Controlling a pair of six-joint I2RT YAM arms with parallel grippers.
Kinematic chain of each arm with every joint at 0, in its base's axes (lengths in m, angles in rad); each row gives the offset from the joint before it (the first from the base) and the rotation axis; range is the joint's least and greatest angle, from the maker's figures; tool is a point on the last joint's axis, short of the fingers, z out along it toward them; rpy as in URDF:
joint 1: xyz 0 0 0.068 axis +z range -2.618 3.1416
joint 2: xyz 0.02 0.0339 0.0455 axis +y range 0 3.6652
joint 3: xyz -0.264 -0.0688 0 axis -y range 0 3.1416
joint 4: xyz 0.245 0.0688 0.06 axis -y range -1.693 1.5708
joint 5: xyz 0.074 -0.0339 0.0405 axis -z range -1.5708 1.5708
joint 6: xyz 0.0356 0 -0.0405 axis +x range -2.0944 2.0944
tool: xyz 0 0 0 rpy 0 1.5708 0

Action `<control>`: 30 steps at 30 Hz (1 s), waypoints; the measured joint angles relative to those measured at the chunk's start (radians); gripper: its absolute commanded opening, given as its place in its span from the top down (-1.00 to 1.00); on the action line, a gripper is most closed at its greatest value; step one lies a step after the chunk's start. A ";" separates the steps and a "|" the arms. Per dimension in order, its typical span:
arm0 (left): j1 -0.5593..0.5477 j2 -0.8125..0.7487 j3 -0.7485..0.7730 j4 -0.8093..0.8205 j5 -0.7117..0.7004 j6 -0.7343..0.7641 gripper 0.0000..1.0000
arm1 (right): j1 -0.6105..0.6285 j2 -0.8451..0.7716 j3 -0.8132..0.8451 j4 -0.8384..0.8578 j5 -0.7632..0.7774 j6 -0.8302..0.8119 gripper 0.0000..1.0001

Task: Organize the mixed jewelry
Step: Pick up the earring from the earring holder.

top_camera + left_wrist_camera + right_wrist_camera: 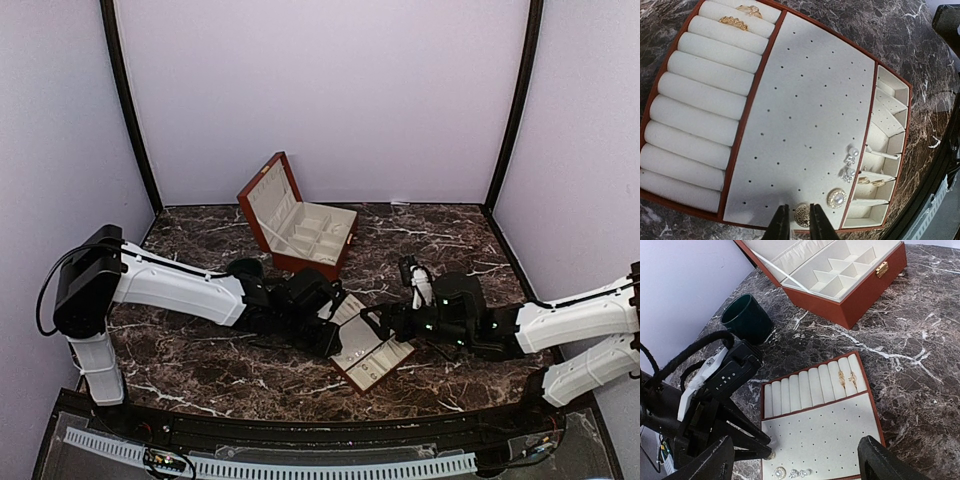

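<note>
The flat cream slotted tray (810,100) lies between my arms, and is also visible from above (372,352). My left gripper (796,214) is at the tray's near edge, its jaws closed down to the width of a round gold stud (802,215) that sits between them. The right wrist view shows the same pinch on the stud (771,456). Beside it on the tray are a pearl-centred round stud (836,198) and two small crystal-and-pearl studs (850,172). Two gold rings (732,21) sit in the ring rolls. My right gripper (795,450) hangs open over the tray, holding nothing.
The red-brown box (840,275) stands open behind the tray, its cream compartments showing. A dark green cup (746,317) stands on the marble to the left of the box. Small gold hoops (871,181) lie in one of the tray's side compartments.
</note>
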 measured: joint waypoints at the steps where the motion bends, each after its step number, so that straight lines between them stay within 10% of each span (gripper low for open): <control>1: 0.000 0.000 0.000 0.000 0.000 0.001 0.80 | 0.000 0.001 0.000 0.000 -0.001 0.000 -0.71; 19: 0.005 -0.006 0.000 0.018 0.019 -0.029 1.00 | 0.000 -0.009 0.000 0.004 -0.011 0.014 -0.71; 30: 0.088 -0.246 -0.271 0.496 0.046 -0.234 1.00 | 0.000 -0.046 -0.038 0.214 -0.019 0.067 -0.65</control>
